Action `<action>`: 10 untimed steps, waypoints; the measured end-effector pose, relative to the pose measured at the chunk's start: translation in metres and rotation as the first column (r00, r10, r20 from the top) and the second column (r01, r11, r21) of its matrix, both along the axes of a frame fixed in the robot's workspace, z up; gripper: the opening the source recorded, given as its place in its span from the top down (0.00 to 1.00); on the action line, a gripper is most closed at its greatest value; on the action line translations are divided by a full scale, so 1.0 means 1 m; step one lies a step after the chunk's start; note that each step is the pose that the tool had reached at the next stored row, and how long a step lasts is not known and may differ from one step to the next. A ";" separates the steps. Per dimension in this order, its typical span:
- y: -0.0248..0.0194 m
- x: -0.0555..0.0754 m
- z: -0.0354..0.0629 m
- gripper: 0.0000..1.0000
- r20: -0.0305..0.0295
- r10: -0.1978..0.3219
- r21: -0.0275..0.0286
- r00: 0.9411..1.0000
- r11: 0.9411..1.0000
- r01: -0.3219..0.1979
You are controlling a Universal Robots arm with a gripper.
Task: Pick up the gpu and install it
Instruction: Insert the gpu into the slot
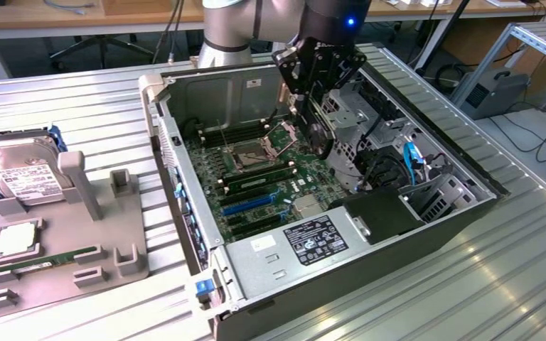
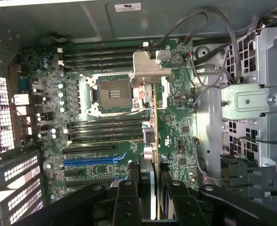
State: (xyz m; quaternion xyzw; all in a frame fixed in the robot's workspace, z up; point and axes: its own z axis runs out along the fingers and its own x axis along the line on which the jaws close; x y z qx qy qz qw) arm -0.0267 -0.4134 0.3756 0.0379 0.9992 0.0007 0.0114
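The computer case [image 1: 164, 121] lies open on its side in the middle of the table [image 1: 463, 284], its motherboard [image 1: 254, 177] facing up. Inside it are the bare processor socket [image 1: 251, 150], dark memory slots, a blue expansion slot [image 1: 247, 204] and, at the corner nearest the camera, the power supply [image 1: 301, 245].

The gripper [image 1: 309, 106] hangs over the motherboard near the drive-cage side. Its jaws are partly closed, pinching the flat sides of the gpu [image 1: 320, 138]. The card hangs edge-down above the board, apparently clear of any slot. In the wrist view the gpu [image 2: 148, 183] runs edge-on between the fingers [image 2: 128, 200].

Beside the case, toward the table's edge on the exterior view's left, a grey holder [image 1: 111, 266] carries the hard drive [image 1: 22, 174] upright and the green memory stick [image 1: 50, 259] standing on its long edge.
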 end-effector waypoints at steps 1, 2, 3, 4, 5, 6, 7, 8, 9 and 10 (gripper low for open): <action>0.0000 0.000 0.0000 0.73 0.000 0.000 0.000 1.000 1.000 0.000; 0.0000 0.000 0.0000 0.73 0.000 0.000 0.000 1.000 1.000 0.000; 0.0000 0.000 0.0000 0.73 0.000 0.000 0.000 1.000 1.000 0.000; 0.0000 0.000 0.0000 0.73 0.000 0.000 0.000 1.000 1.000 0.000; 0.0000 0.000 0.0000 0.73 0.000 0.000 0.000 1.000 1.000 0.000; 0.0000 0.000 0.0000 0.73 0.000 0.000 0.000 1.000 1.000 0.000; 0.0000 0.000 0.0000 0.73 0.000 0.001 0.000 1.000 1.000 -0.001; 0.0000 0.000 0.0000 0.73 0.000 0.014 0.000 1.000 1.000 -0.014; 0.0000 0.000 0.0000 0.73 0.000 0.034 0.000 0.999 0.999 -0.034; 0.0000 0.000 0.0000 0.73 0.000 0.043 0.000 0.999 0.999 -0.043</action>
